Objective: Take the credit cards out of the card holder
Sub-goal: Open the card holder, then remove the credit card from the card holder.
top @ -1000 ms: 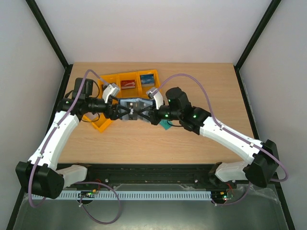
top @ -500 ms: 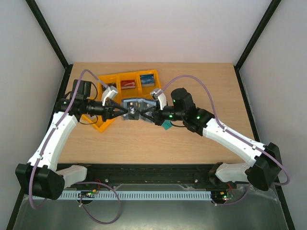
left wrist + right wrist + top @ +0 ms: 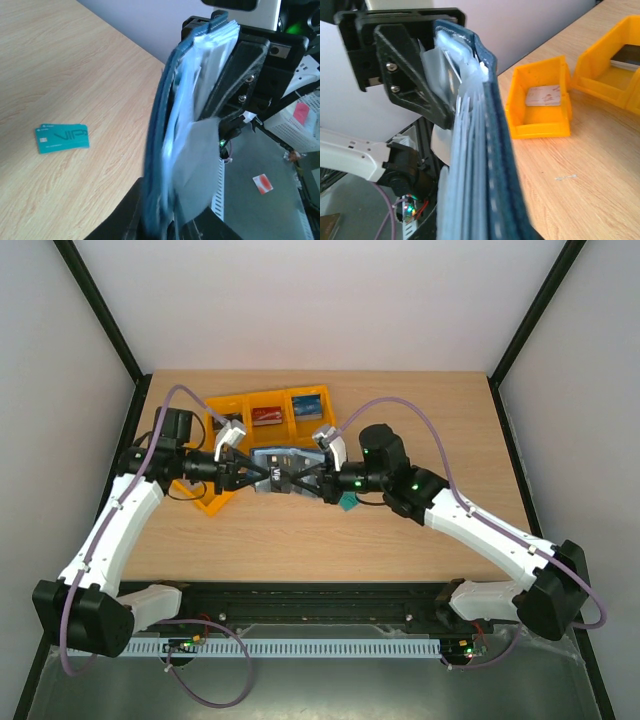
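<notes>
The dark navy card holder (image 3: 281, 470) hangs above the table between my two grippers. It shows edge-on in both wrist views, with pale clear sleeves (image 3: 207, 60) fanned beside the navy cover (image 3: 495, 150). My left gripper (image 3: 252, 478) is shut on its left end and my right gripper (image 3: 312, 480) is shut on its right end. A grey flat sheet (image 3: 200, 165) sticks out of the sleeves; whether it is a card I cannot tell. Credit cards lie in the orange bins: a red one (image 3: 265, 416), a blue one (image 3: 307, 407) and a pale one (image 3: 543, 95).
The orange bins (image 3: 250, 400) stand in a row behind the holder, and one more (image 3: 212, 502) lies under my left wrist. A teal-green card (image 3: 346, 502) lies flat on the wood below my right wrist and shows in the left wrist view (image 3: 62, 138).
My left gripper's jaws stood open around the holder's left end a second ago and have since closed on it. The right gripper has kept its grip and drifted slightly right.
</notes>
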Robot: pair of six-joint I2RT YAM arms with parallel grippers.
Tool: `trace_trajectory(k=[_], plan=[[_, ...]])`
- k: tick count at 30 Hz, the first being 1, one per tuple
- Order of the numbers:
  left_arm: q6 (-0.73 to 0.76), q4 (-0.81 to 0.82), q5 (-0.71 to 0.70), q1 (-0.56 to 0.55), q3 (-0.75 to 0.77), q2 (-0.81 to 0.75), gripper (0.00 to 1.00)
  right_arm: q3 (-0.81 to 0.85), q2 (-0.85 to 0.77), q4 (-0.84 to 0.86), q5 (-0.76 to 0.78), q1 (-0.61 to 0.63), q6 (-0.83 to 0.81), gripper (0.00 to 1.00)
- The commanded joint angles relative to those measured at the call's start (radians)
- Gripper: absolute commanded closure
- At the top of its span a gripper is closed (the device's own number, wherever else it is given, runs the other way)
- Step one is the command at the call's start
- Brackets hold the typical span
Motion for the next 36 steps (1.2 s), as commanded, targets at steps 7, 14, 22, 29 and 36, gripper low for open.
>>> trace_trajectory(k=[7,14,22,29,36], plan=[[-0.055,0.088,0.036,-0.043,-0.022,-0.002,0.97,0.021,0.015,0.137,-0.121,0.026,0.015,0.98],[-0.090,0.116,0.024,-0.017,-0.019,-0.015,0.98,0.020,-0.021,0.063,0.066,0.006,0.012,0.88],[-0.264,0.245,-0.208,-0.009,-0.058,-0.013,0.98,0.102,-0.050,-0.208,0.573,-0.034,0.054,0.55],[-0.284,0.258,-0.256,-0.006,-0.063,-0.002,0.98,0.139,-0.089,-0.215,0.439,0.023,-0.037,0.64],[-0.248,0.234,-0.149,-0.008,-0.059,0.001,0.98,0.046,-0.040,0.140,0.066,0.056,0.060,0.65]])
